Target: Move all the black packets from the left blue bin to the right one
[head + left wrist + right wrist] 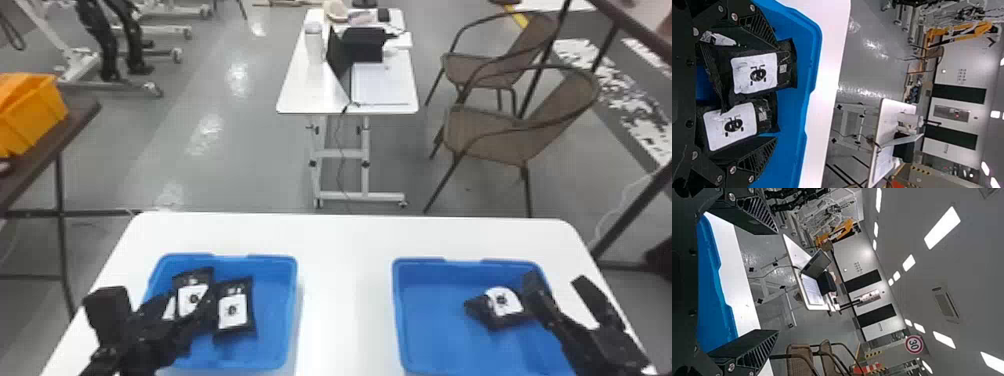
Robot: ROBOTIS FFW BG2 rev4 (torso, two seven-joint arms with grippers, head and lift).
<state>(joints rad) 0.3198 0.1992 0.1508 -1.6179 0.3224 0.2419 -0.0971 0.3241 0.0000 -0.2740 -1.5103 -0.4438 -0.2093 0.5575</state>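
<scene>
Black packets with white labels point(233, 310) lie in the left blue plastic bin point(270, 350), between the spread fingers of the left gripper point(155, 300). Another black packet point(500, 306) sits in the right blue plastic bin point(435, 335); the right gripper's point(556, 280) fingers stand apart, holding nothing, above that bin's outer side, well over the white worktop point(345, 280).

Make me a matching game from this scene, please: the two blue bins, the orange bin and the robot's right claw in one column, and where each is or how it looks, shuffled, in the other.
Things:
1. left blue bin
2. right blue bin
3. orange bin
4. right claw

Places and states:
A. standing on a dark table
B. one black packet inside
C. fingers apart, holding nothing
D. more than one black packet inside

Right pairs: 1-D, 2-B, 3-A, 4-C
</scene>
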